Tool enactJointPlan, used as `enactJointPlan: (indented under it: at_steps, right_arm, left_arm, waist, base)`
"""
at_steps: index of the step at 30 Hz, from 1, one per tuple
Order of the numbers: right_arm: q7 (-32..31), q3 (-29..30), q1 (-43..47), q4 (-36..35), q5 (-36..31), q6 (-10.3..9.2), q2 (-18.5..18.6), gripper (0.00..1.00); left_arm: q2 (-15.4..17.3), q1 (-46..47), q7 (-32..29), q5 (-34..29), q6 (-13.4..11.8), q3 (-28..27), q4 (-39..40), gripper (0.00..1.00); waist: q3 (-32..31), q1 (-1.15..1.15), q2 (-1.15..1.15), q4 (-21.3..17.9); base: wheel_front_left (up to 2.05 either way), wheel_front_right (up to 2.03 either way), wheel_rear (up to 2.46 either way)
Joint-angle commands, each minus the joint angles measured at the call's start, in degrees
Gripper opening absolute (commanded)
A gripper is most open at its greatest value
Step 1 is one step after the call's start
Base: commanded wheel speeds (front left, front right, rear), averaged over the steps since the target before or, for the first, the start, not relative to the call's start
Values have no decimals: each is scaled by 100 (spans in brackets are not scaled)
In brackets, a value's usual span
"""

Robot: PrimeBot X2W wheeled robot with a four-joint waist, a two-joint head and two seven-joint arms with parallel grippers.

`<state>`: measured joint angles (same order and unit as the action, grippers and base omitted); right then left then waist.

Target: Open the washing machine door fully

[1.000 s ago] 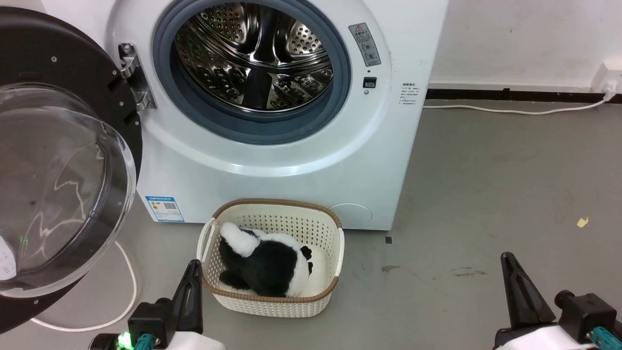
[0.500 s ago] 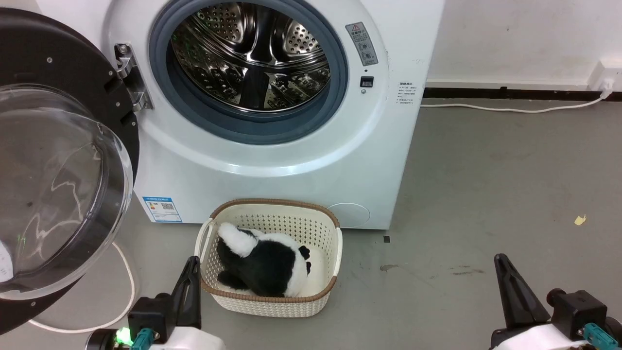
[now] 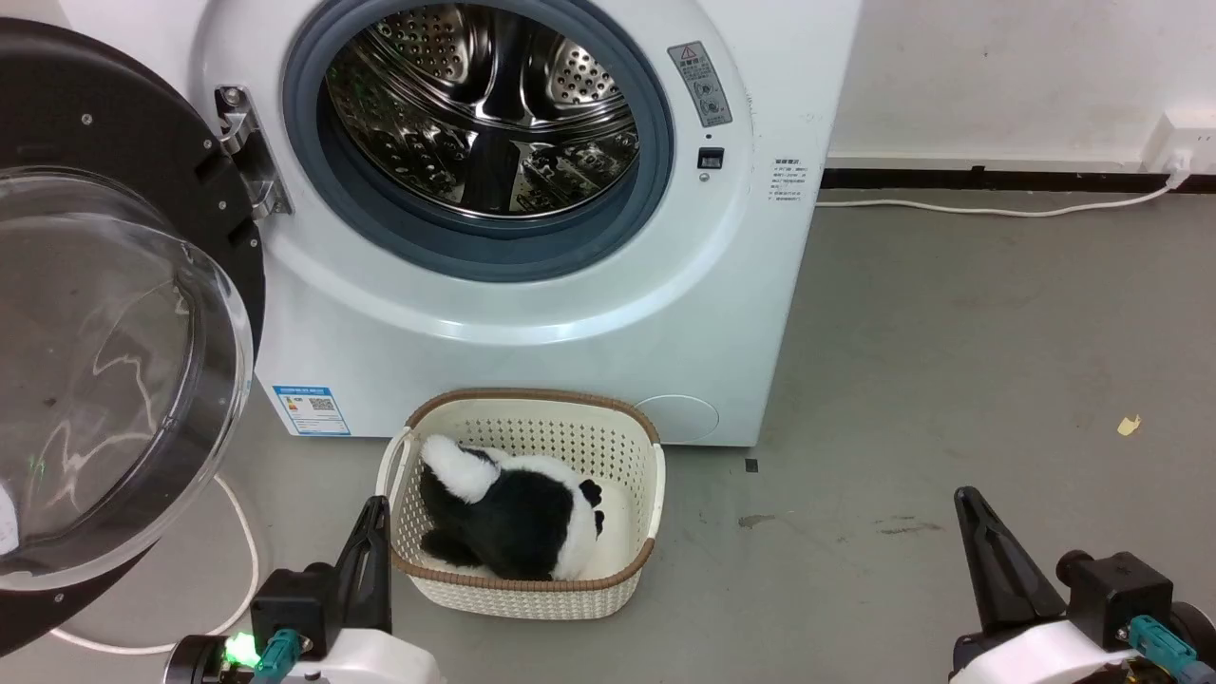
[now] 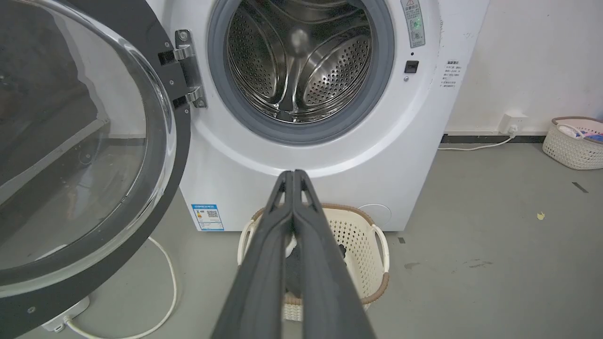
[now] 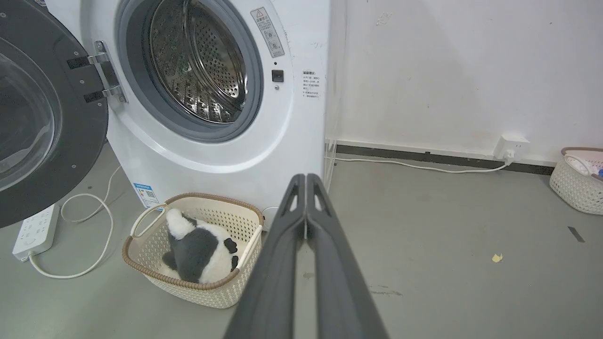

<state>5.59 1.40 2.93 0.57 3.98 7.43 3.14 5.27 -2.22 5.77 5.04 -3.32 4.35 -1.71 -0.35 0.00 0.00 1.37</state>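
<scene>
Head view takes in the white washing machine (image 3: 570, 313) standing on the grey floor (image 3: 950, 361) against a white wall, its grey-ringed drum mouth (image 3: 494, 252) uncovered and the shiny steel drum showing inside. The washing machine door (image 3: 104, 104) is swung wide out at the left on its metal hinge (image 3: 249, 152), with the black rim and bulging glass bowl turned toward the robot and neither arm touching it. Just before the machine's foot sits a cream basket (image 3: 518, 598) with a black-and-white plush toy (image 3: 513, 522) lying in it. The left pincer (image 3: 378, 513) rises beside the basket's left wall, and the right pincer (image 3: 969, 503) stands well apart over bare floor. In the wrist views both have their fingers pressed together, holding nothing. A small blue label (image 3: 311, 409) marks the machine's lower front.
</scene>
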Motion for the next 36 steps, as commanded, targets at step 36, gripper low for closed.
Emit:
enactJointPlan:
  at_steps: [36]
  right_arm:
    - [-443, -112, -245, -49, -322, 5, -24, 0]
  left_arm:
    - [-191, 191, -455, -405, 266, -348, 140, 0]
  waist:
    - [27, 0, 0, -107]
  base:
    - [0, 0, 0]
